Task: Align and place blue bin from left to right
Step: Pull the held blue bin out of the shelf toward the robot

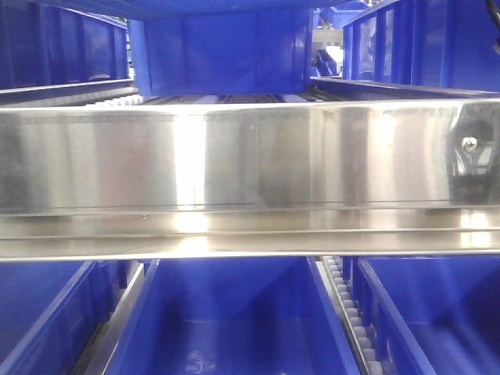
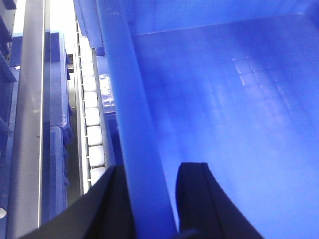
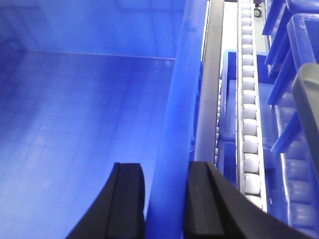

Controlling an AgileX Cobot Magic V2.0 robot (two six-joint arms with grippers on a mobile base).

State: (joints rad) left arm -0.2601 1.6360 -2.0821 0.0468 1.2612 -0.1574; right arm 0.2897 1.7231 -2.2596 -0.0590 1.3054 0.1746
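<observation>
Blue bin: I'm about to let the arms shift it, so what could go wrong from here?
1. The left gripper and right gripper only grip thin side walls of the blue bin, so it may slip or twist.
2. The right gripper's outer finger sits close to the metal rail and rollers, and could snag.

The bin (image 1: pixel 223 55) is held up above the rail (image 1: pixel 250 156) and roller tracks (image 3: pixel 247 124).

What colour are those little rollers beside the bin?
White rollers, clearest in the right wrist view.
</observation>
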